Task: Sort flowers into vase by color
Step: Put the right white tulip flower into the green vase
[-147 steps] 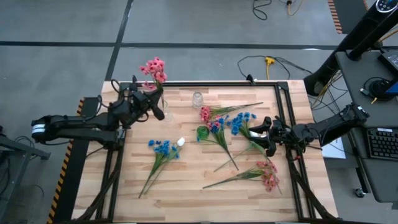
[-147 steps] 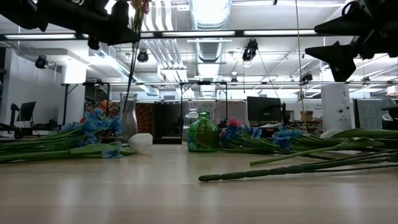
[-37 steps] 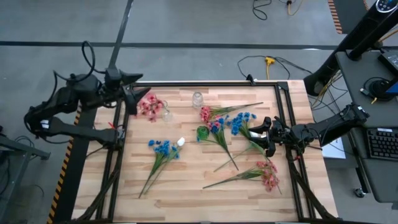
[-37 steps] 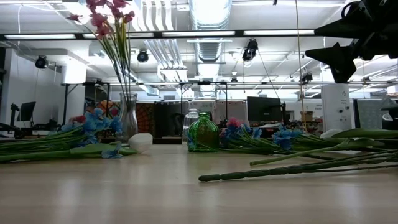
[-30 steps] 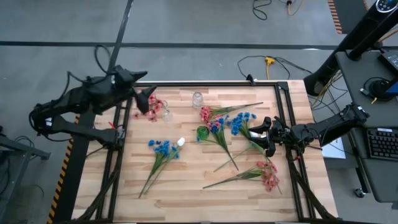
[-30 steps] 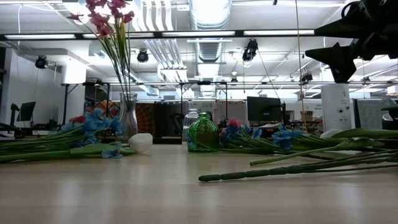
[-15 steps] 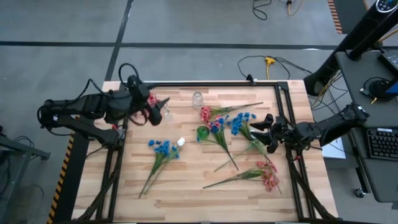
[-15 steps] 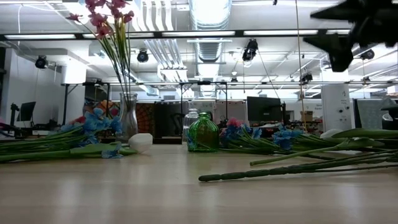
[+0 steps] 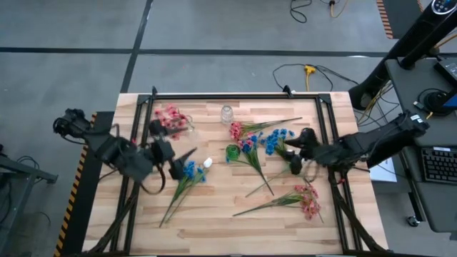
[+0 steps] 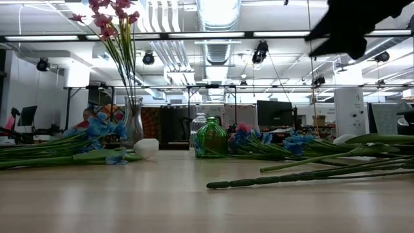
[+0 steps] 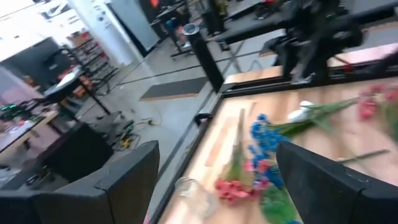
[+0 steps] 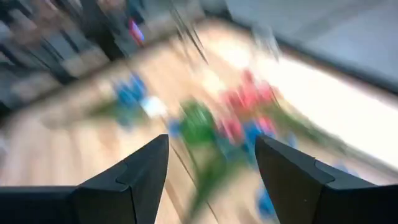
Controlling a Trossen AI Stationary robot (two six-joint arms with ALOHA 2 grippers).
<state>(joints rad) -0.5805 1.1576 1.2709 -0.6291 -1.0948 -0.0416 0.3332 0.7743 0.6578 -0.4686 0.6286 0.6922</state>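
A pink flower sprig (image 9: 170, 120) stands with its stem in a tall clear vase (image 10: 133, 123) at the far left. A blue sprig (image 9: 189, 170) and a white one (image 9: 208, 163) lie flat left of centre. My left gripper (image 9: 182, 163) hovers open and empty just left of those blue blossoms. More pink and blue flowers (image 9: 268, 139) lie around a green vase (image 9: 233, 152). One pink sprig (image 9: 308, 202) lies near the right front. My right gripper (image 9: 294, 150) hangs open and empty above the right-hand flowers.
A small clear jar (image 9: 227, 113) stands at the far middle. A black frame (image 9: 235, 96) runs along the table's far and side edges. Bare wood (image 9: 228, 228) lies along the near edge.
My left gripper has swung from the pink flowers' vase toward the near edge and up, rolling as it went, and now hangs by the blue sprig. My right gripper has risen and tipped up toward level. The pink flowers stay in their vase.
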